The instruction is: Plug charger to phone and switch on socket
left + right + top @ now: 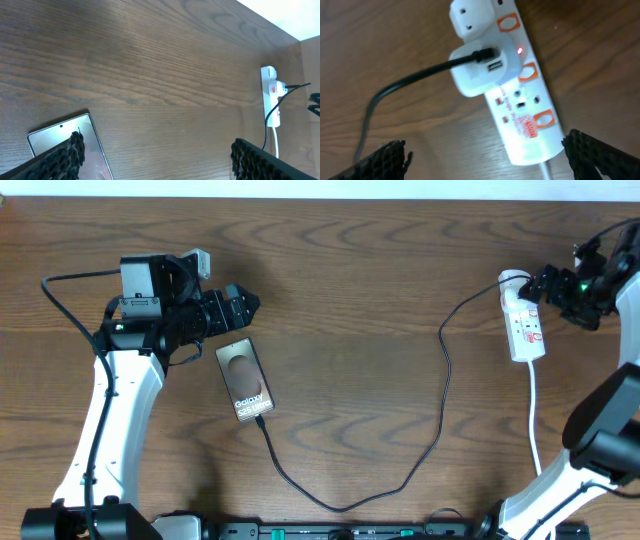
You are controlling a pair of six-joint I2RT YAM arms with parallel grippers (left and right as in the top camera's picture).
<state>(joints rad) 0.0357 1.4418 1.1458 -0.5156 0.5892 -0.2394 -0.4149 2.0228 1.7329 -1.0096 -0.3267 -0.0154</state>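
Right pincer (485, 150) wide open, empty, above white elongated power strip (525, 107); left pincer (157, 150) alike. Risk: off-centre switch press shoving strip, tugging thin black cable (445, 380) from flat dark phone (247, 380).

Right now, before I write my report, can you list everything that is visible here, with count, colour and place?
flat rectangular smartphone: one, dark with a brownish screen, left of table centre.
long thin charger cable: one, black, looping from the smartphone's near edge to the adapter.
elongated plastic power strip: one, white with orange-red switches, far right.
boxy plug adapter: one, white, in the strip.
red light: one, lit beside the adapter.
thick strip cord: one, white, running toward the near edge.
wooden table: one, brown.
robot arms: two, white and black, left, right.
left jaws: black, open, by the smartphone's far end.
right jaws: black, open, above the strip.
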